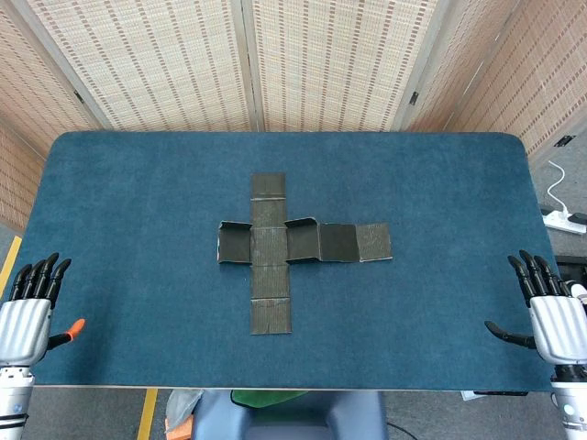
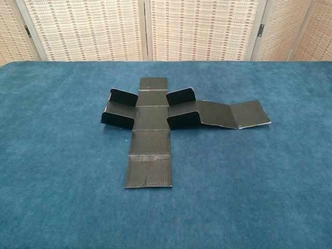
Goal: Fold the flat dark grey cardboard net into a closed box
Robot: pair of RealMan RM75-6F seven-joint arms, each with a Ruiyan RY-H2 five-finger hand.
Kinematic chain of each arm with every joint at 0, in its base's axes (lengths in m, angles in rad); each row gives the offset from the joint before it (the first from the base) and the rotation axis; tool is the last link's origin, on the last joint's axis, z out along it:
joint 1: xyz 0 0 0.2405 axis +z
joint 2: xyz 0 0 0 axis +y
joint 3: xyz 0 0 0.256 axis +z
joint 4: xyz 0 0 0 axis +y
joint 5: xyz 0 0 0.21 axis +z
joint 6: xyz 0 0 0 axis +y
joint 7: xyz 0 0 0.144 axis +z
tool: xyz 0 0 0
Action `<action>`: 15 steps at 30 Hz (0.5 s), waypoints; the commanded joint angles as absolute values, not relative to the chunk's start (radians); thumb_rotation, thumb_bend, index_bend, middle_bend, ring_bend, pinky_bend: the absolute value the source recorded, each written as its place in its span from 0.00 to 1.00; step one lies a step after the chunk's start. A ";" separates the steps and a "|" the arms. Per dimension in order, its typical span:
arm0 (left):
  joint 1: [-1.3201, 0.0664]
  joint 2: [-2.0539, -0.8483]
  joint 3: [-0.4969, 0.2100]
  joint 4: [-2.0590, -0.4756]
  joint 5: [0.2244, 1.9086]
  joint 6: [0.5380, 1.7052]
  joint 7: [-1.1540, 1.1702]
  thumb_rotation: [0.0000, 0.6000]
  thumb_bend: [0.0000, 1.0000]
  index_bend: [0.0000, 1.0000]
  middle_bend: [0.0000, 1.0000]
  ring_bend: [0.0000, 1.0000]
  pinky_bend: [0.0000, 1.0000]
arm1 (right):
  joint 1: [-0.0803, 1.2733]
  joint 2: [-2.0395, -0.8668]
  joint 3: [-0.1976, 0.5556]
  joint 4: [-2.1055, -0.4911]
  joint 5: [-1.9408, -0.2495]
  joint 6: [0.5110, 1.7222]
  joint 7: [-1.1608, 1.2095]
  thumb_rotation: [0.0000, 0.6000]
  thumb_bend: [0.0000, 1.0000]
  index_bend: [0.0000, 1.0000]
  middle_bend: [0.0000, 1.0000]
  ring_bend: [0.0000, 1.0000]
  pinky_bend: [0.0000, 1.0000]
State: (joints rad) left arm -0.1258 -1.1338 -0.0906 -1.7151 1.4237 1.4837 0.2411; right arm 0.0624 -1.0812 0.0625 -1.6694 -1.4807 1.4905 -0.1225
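The dark grey cardboard net lies spread in a cross shape at the middle of the table, also seen in the chest view as the net. Its small side flaps stand partly raised; the long right arm lifts slightly at its end. My left hand hovers at the table's front left corner, fingers apart, holding nothing. My right hand hovers at the front right corner, fingers apart and empty. Both hands are far from the net and appear only in the head view.
The blue felt-covered table carries only the net. Woven folding screens stand behind it. A white power strip lies on the floor to the right.
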 commanded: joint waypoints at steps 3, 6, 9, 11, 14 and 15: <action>-0.129 -1.138 -0.089 -1.708 1.423 1.479 0.242 1.00 0.21 0.02 0.00 0.00 0.05 | 0.061 -1.085 0.063 -1.670 -1.488 1.498 -0.122 0.76 0.00 0.00 0.02 0.00 0.23; -0.127 -1.138 -0.087 -1.704 1.427 1.482 0.233 1.00 0.21 0.02 0.00 0.00 0.05 | 0.060 -1.087 0.062 -1.673 -1.491 1.498 -0.122 0.76 0.00 0.00 0.02 0.00 0.23; -0.123 -1.136 -0.085 -1.698 1.431 1.488 0.223 1.00 0.21 0.02 0.00 0.00 0.05 | 0.064 -1.090 0.060 -1.678 -1.495 1.492 -0.120 0.76 0.00 0.00 0.02 0.00 0.25; -0.121 -1.135 -0.085 -1.694 1.432 1.491 0.216 1.00 0.21 0.02 0.00 0.00 0.05 | 0.070 -1.093 0.061 -1.684 -1.497 1.484 -0.120 0.75 0.00 0.00 0.02 0.01 0.27; -0.119 -1.137 -0.084 -1.686 1.438 1.496 0.202 1.00 0.21 0.02 0.00 0.00 0.05 | 0.096 -1.099 0.072 -1.704 -1.490 1.448 -0.123 0.75 0.00 0.00 0.02 0.06 0.32; -0.119 -1.138 -0.083 -1.681 1.442 1.497 0.196 1.00 0.21 0.02 0.00 0.00 0.05 | 0.113 -1.100 0.080 -1.717 -1.484 1.427 -0.131 0.75 0.00 0.00 0.02 0.09 0.37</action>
State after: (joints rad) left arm -0.1195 -1.1367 -0.0835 -1.6840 1.4393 1.4957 0.1987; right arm 0.0939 -1.0968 0.0703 -1.7020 -1.4908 1.4493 -0.1239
